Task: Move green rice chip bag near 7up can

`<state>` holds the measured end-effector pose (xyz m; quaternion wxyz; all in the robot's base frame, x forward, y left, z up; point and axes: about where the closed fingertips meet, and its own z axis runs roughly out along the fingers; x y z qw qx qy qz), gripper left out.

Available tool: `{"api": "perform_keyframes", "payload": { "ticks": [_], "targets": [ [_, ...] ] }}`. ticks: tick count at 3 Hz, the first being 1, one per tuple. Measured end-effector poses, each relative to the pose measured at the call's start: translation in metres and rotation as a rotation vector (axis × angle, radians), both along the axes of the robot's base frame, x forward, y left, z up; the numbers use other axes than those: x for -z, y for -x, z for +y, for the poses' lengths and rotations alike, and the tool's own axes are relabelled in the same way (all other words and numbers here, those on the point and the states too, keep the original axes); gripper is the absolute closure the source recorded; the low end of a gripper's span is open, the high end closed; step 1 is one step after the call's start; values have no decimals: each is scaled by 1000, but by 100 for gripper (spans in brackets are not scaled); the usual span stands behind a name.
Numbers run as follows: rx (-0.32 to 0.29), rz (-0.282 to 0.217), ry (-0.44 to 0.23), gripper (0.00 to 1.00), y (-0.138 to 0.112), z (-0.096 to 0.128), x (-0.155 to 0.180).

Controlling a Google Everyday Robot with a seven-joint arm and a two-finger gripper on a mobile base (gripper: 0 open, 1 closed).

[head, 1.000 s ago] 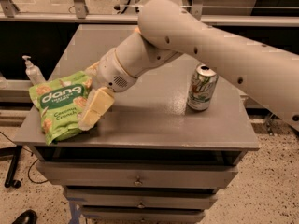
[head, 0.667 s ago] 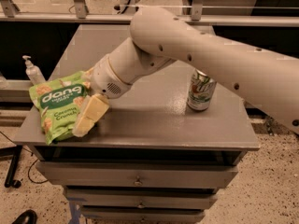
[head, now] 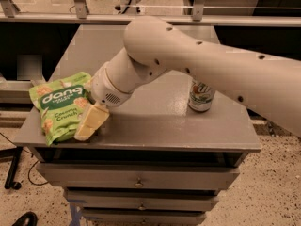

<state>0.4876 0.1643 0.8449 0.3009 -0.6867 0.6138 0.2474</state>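
The green rice chip bag (head: 57, 105) lies on the left part of the grey cabinet top (head: 155, 126), its white "dang" lettering facing up. My gripper (head: 91, 124) is low at the bag's right edge, with a pale finger (head: 89, 123) against the bag near the front edge. The 7up can (head: 201, 97) stands upright at the right, partly hidden behind my arm, well apart from the bag.
My large pale arm (head: 197, 65) crosses above the middle of the cabinet top. Drawers (head: 136, 180) are below the front edge. A dark shelf and metal railing (head: 141, 13) run behind. The floor (head: 273, 182) lies to the right.
My arm has swung further forward and left, and the gripper has dropped lower along the bag's right edge. The bag and can have stayed in place.
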Motion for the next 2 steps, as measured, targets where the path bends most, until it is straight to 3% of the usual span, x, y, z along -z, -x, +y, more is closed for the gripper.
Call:
{"api": "perform_keyframes", "payload": {
  "ticks": [2],
  "targets": [
    [50, -93, 89, 64, -32, -30, -20]
  ]
}}
